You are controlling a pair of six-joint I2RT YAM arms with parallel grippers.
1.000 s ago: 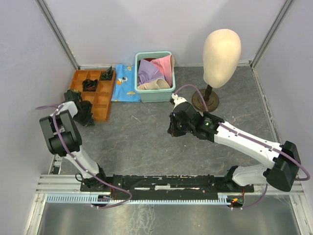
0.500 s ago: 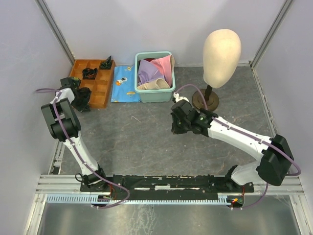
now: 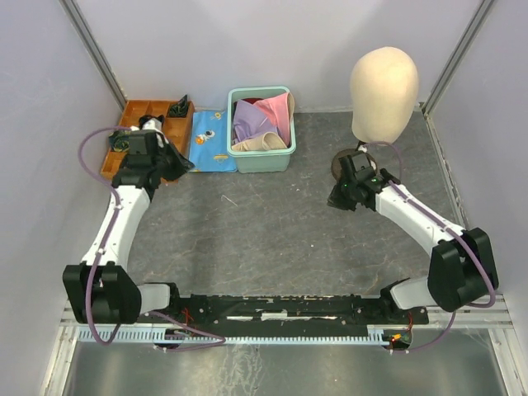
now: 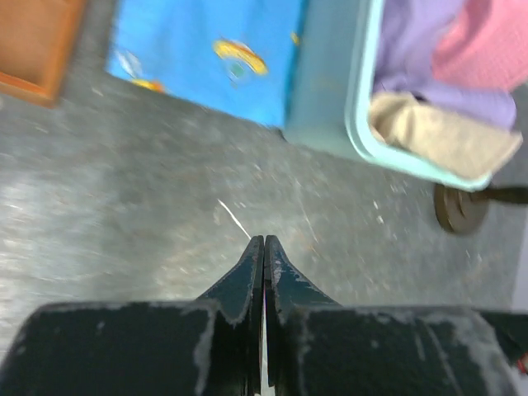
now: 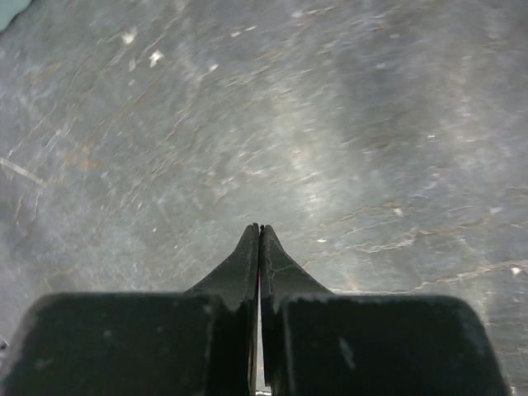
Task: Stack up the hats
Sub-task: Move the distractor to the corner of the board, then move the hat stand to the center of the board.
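The hats lie bunched in a teal bin (image 3: 262,158) at the back of the table. Lavender (image 3: 250,122), pink (image 3: 278,111), cream-beige (image 3: 262,143) and a bit of dark red (image 3: 247,102) show; the orange hat is hidden. My left gripper (image 3: 186,167) is shut and empty, left of the bin over the blue cloth's near edge. In the left wrist view its tips (image 4: 264,241) point at the bare table in front of the bin, with the lavender (image 4: 412,49), pink (image 4: 487,41) and cream-beige (image 4: 450,140) hats inside. My right gripper (image 3: 333,200) is shut and empty over bare table (image 5: 259,228).
A blue patterned cloth (image 3: 208,142) lies left of the bin. An orange divided tray (image 3: 153,132) sits at the back left. A cream mannequin head (image 3: 384,87) on a dark stand (image 3: 340,161) stands right behind my right gripper. Grey walls close in on both sides.
My left gripper swung from the orange tray rightward toward the blue cloth and bin. My right gripper moved right, toward the mannequin stand. The mannequin head shifted slightly right.
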